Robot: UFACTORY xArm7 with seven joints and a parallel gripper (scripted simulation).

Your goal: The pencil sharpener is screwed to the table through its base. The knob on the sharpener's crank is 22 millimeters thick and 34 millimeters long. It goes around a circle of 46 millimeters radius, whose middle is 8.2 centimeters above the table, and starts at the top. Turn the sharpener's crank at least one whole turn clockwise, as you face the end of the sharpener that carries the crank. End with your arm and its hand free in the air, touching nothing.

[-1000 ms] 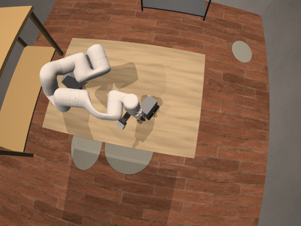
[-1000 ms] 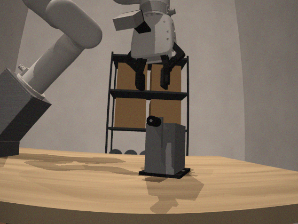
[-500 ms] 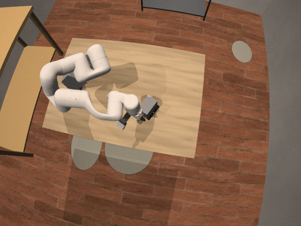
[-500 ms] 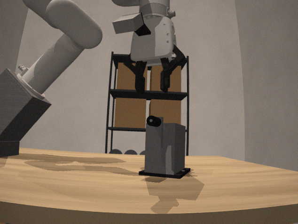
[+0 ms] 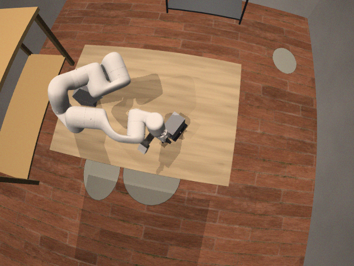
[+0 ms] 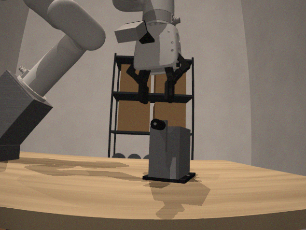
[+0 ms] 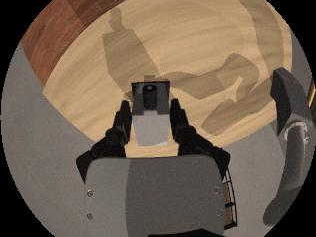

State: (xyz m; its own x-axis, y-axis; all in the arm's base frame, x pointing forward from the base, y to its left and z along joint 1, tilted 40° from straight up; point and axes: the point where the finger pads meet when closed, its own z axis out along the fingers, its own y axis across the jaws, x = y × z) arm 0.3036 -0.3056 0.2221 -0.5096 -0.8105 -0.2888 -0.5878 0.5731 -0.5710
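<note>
The grey pencil sharpener stands upright on its black base. Its crank arm points straight up on the end face. The black knob sticks out level from the top of the arm, just above the body's top edge. My gripper is open and points down. Its fingertips hang above the knob with a visible gap, touching nothing. In the wrist view the knob shows between the two fingers, one on each side. In the top view the arm hides the knob.
The sharpener stands on the wooden table. A grey box juts from the gripper's side, higher than the fingers. The arm's grey base block is at the left. A shelf rack stands beyond the table.
</note>
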